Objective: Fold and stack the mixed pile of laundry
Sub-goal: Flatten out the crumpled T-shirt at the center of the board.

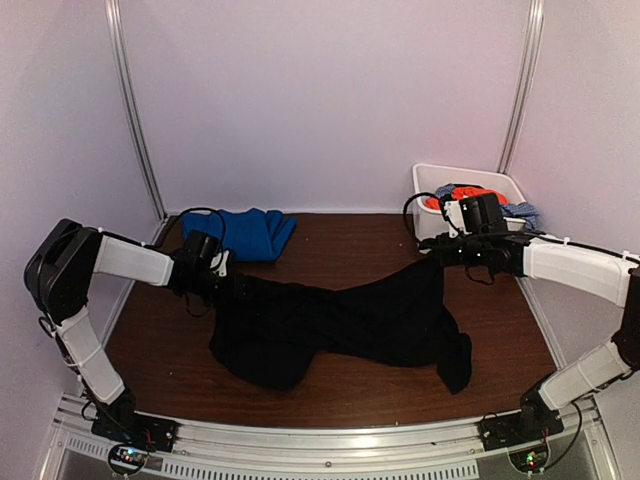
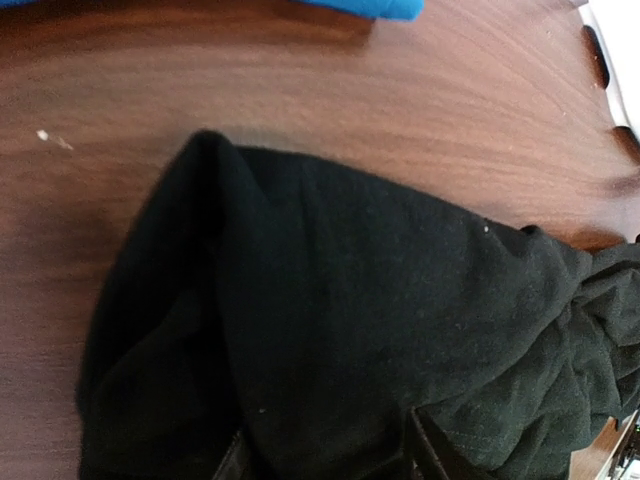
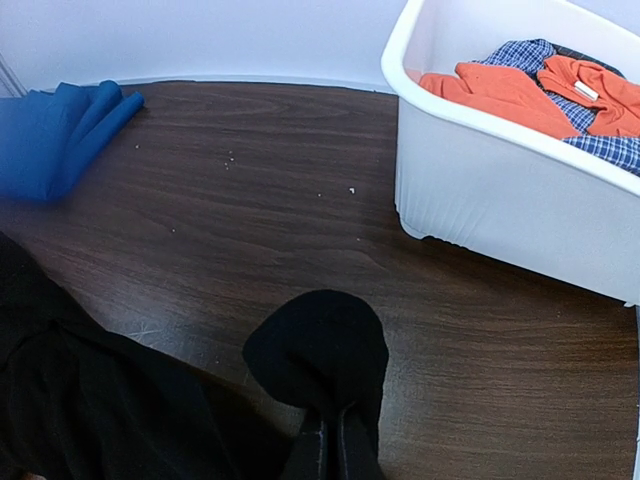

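Note:
A large black garment [image 1: 340, 325] lies between my two grippers, most of it resting on the brown table. My left gripper [image 1: 222, 272] is closing on its left end; in the left wrist view the cloth [image 2: 350, 300] covers the gripper [image 2: 330, 455]. My right gripper [image 1: 440, 250] is shut on its right end, with a fold of black cloth [image 3: 320, 350] pinched in the gripper [image 3: 330, 445]. A folded royal-blue garment [image 1: 245, 232] lies at the back left. An orange-red garment [image 3: 500, 90] and a blue-white speckled one [image 3: 600, 150] lie in the tub.
The white plastic tub [image 1: 430, 185] stands at the back right, just behind my right gripper; it also shows in the right wrist view [image 3: 480, 190]. White walls enclose the table [image 1: 350, 235] on three sides. Bare brown wood shows between the blue garment [image 3: 50, 140] and the tub.

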Motion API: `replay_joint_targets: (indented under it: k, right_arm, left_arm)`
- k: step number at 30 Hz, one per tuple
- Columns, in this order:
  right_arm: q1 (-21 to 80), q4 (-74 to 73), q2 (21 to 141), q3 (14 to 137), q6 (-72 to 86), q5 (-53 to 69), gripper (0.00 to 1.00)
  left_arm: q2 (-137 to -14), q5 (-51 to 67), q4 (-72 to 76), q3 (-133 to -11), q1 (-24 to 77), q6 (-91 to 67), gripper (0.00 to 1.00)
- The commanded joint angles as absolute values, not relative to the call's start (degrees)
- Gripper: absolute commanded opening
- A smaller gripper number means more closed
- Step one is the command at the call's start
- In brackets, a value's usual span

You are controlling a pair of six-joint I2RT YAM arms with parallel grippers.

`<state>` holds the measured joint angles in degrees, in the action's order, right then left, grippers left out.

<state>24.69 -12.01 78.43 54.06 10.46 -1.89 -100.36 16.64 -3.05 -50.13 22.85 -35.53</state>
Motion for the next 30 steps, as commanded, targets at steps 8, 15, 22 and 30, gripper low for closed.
replay_joint_targets:
  k: [8, 15, 22, 30]
  right_arm:
    - [23.5, -10.1, 74.6, 57.0, 9.8, 2.1, 0.00]
    - [23.5, -10.4, 65.2, 63.0, 8.1, 5.2, 0.00]
    - [25.1, -15.7, 59.7, 78.2, 6.2, 7.2, 0.00]
    - [34.4, -19.8, 56.5, 89.0, 2.5, 9.8, 0.00]
  left_arm:
    - [-90.7, 16.1, -1.2, -52.6, 23.8, -35.9, 0.00]
    - [-72.4, 10.6, -14.3, -65.3, 23.8, -32.5, 0.00]
    - [-61.2, 12.0, -22.7, -81.2, 23.9, -30.4, 0.00]
    - [-52.0, 15.9, -27.3, -89.3, 23.9, -29.9, 0.00]
